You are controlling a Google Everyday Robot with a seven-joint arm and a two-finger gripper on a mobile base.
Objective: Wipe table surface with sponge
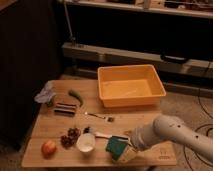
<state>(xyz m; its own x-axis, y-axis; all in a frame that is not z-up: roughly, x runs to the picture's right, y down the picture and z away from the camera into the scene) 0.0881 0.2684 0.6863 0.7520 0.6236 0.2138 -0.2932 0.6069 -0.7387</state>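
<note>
The table surface is a light wooden top with plank grain. The sponge, teal-green on top with a yellowish underside, sits tilted near the table's front edge, just right of the white bowl. My gripper is at the end of the pale arm that reaches in from the right. It is open above the table near the sponge. The fingers are mostly hidden behind the wrist.
An orange-yellow tub stands at the back right of the table. An apple and dark grapes lie at the front left. A green item, a dark flat block, a crumpled grey bag and a small utensil lie further back.
</note>
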